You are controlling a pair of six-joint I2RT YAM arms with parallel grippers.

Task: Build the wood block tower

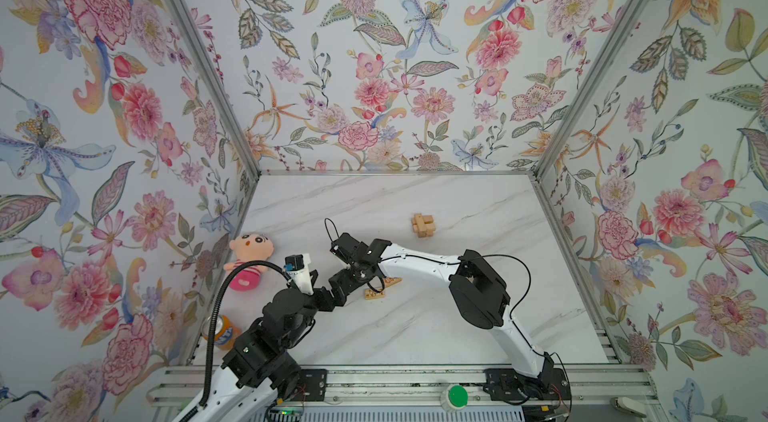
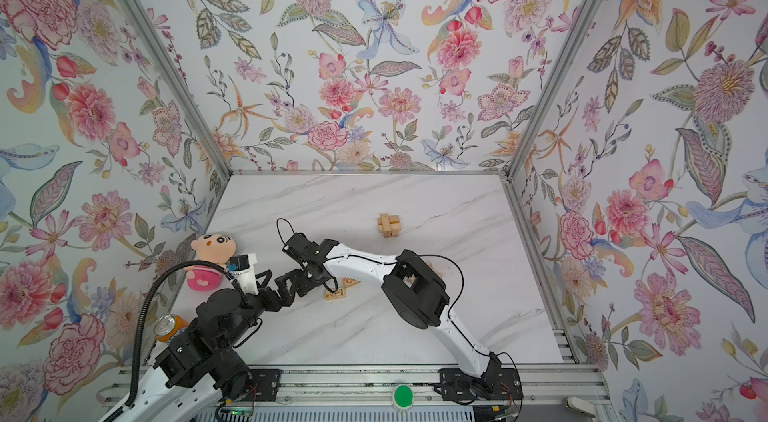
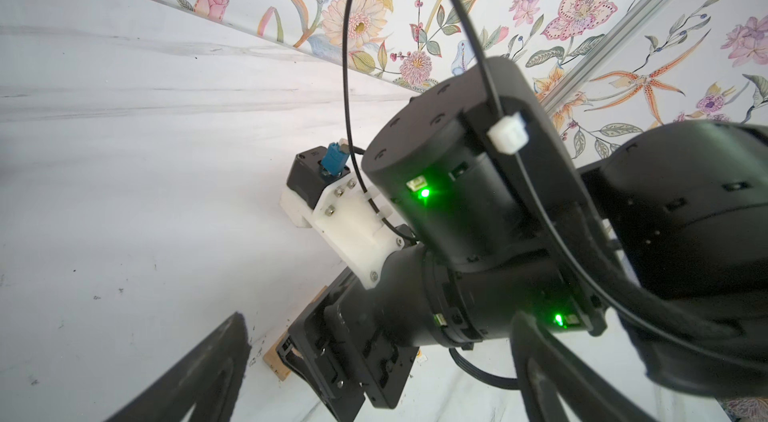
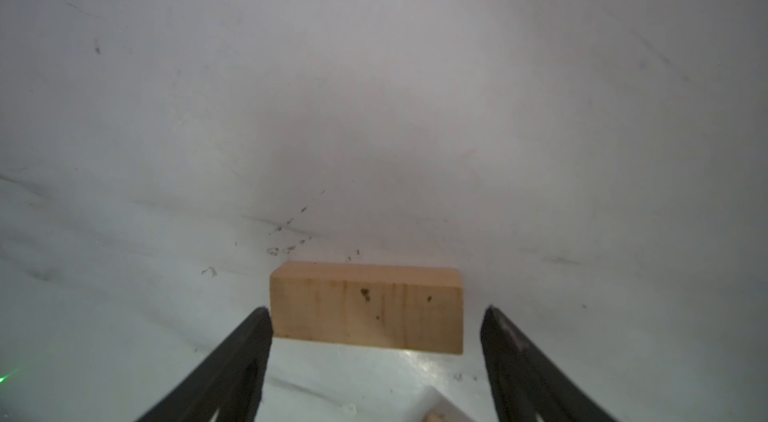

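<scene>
One block (image 4: 365, 305) sits inside right pincer (image 4: 377, 314), wrist-view only.

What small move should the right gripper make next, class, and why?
Probably close the right gripper: in the right wrist view its fingers straddle a block lying on the table, a gap showing at one end, so it is not yet gripped. The tower stands farther back, apart.

The right arm (image 1: 419, 264) hides most of one printed wood block (image 1: 395, 281), and the frame edge crops a tan piece (image 4: 434, 417).
</scene>
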